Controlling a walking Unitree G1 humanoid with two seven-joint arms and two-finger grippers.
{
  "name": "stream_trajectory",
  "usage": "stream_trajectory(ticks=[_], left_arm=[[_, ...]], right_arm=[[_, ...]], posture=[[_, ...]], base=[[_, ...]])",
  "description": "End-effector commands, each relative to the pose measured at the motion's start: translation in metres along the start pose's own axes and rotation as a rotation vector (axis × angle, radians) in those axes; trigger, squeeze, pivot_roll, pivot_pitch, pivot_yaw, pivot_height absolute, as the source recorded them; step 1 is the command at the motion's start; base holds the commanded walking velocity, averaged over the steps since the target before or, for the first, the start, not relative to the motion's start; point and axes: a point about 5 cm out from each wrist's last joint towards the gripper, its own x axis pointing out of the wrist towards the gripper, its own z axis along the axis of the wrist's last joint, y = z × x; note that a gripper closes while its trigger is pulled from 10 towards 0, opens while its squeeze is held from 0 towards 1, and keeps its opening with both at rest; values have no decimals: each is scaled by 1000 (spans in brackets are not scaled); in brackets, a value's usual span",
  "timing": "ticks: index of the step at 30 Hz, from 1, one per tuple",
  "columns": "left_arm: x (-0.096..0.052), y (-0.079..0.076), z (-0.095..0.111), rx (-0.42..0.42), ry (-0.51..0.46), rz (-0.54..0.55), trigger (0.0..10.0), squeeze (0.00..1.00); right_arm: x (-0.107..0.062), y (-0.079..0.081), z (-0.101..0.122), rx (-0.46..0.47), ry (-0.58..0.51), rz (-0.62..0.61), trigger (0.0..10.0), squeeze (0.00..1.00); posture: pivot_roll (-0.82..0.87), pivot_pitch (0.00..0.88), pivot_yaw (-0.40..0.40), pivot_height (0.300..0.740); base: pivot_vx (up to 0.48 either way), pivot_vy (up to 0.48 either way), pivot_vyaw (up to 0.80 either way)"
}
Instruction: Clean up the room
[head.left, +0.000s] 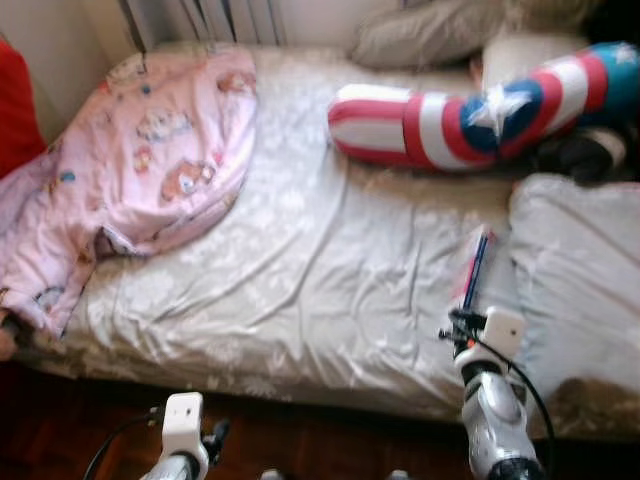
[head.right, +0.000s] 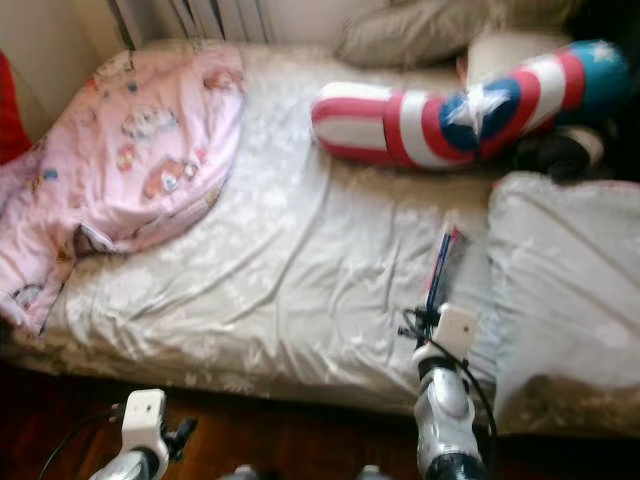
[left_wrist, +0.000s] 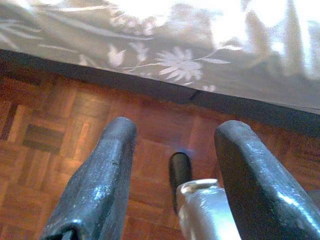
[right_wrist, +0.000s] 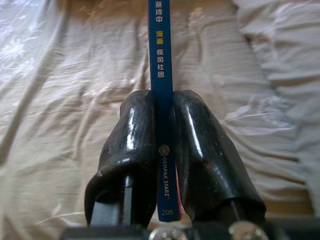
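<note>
The right gripper (right_wrist: 162, 150) is clamped on a thin blue book (right_wrist: 161, 60), one black finger (right_wrist: 132, 145) pressed to each cover so the spine faces the wrist camera with white and yellow lettering down it. In the head views the book (head.left: 476, 268) sticks out ahead of the gripper (head.left: 466, 318) and points away from the robot, over the near edge of the bed (head.left: 330, 250). Whether its far end rests on the sheet or hangs just above it I cannot tell.

Directly under and around the gripper lies the pale, flower-patterned sheet, rumpled into long creases. Just to the gripper's right sits a grey-white pillow (head.left: 575, 270), close beside the book. Farther out, beyond the book's tip, a long cushion striped red and white with a blue patch and a white star (head.left: 480, 110) lies across the bed, and past it at the head end another grey pillow (head.left: 430, 30) rests against the wall. Well off to the gripper's left, a pink quilt printed with cartoon figures (head.left: 140, 180) is heaped on the far corner and spills over the bed's side.

The left gripper (left_wrist: 175, 150) hangs low before the bed's edge, its two fingers (left_wrist: 100, 185) spread apart with nothing between them, above a reddish wooden parquet floor (left_wrist: 55, 115).
</note>
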Motion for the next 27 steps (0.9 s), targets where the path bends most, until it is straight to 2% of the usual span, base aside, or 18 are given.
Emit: stream_trajectory(ticks=[1,5,12,16,27], left_arm=[[-4,5,-9,-7,33,14,10000,0],[-4,4,-10,-8,37,9,10000,0],[-4,4,-11,-8,41,6,10000,0],[-4,4,-11,-10,41,9,10000,0],[-5,4,-12,-15,40,7,10000,0]], right_arm=[[2,6,6,-1,-40,21,10000,0],[2,5,6,-3,-39,18,10000,0],[2,5,6,3,-31,12,10000,0],[3,5,5,0,-28,13,10000,0],[2,5,5,6,-32,0,10000,0]], posture=[[26,157,21,740],[27,154,20,740],[27,165,17,740],[25,171,15,740],[30,180,12,740]], base=[[0,0,0],[0,0,0],[266,0,0],[276,0,-788],[234,0,0]])
